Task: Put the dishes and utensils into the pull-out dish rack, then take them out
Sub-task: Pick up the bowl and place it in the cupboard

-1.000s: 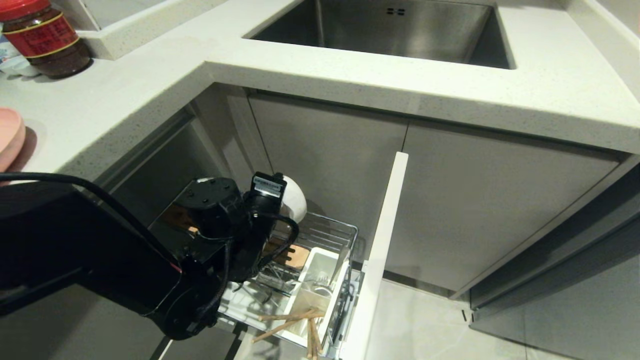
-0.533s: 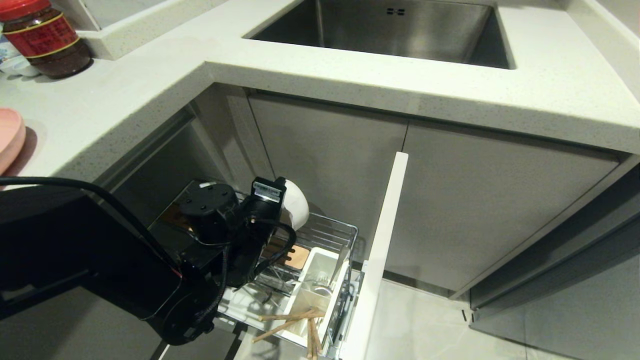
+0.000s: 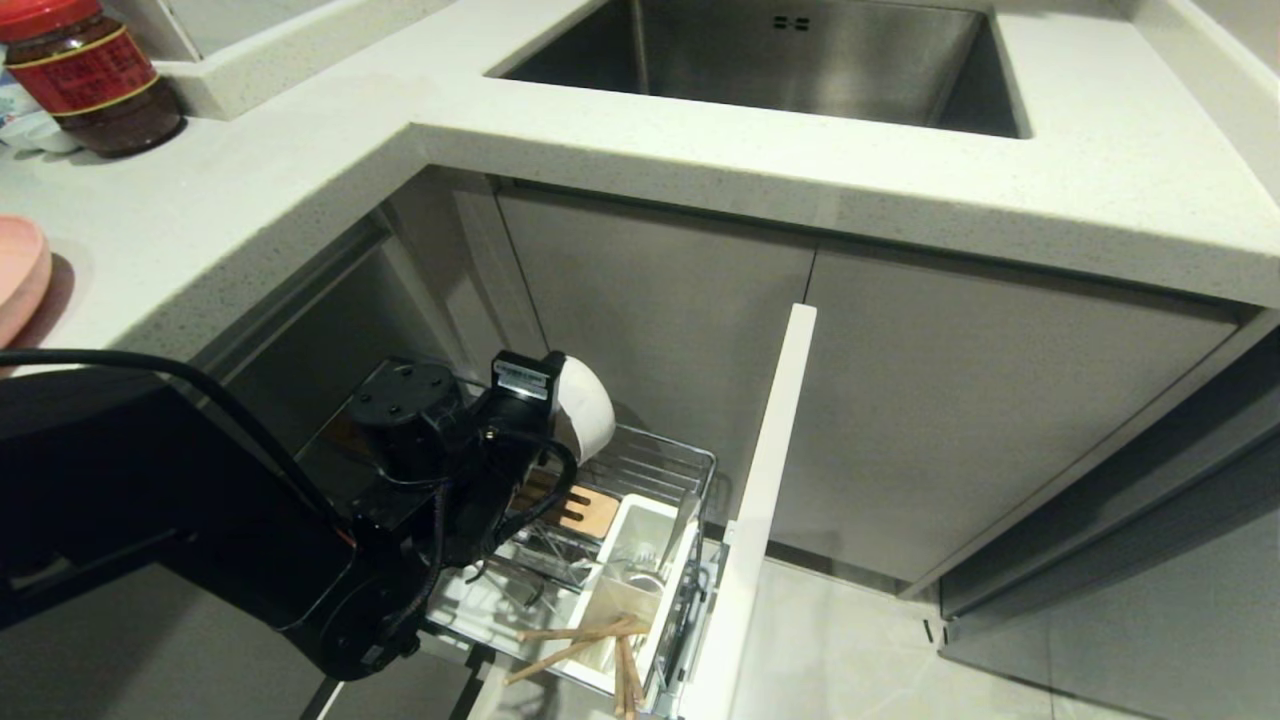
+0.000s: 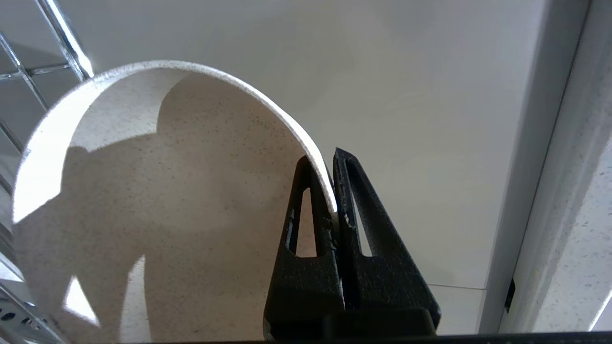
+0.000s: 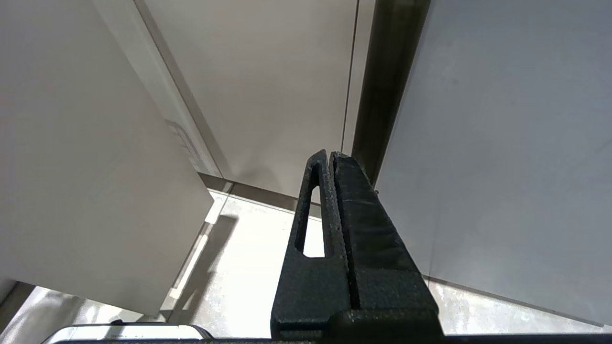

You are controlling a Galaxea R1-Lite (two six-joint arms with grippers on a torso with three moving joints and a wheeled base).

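Head view: left gripper lower left of centre, off-white bowl on edge above pull-out dish rack; chopsticks in white utensil holder; pink plate far left on surface.

Left wrist view: fingers pinching bowl rim, centre frame. Likely stiff, smooth, breakable ceramic; rim pinch fits, slip risk.

Right wrist view: right gripper pressed together, empty, facing cabinet panels.

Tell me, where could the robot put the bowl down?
Bare speckled countertop lies between the pink oval plate, the red-lidded jar and the steel sink. The chrome wire dish rack is crowded: wooden chopsticks, the left gripper pinching the off-white bowl.
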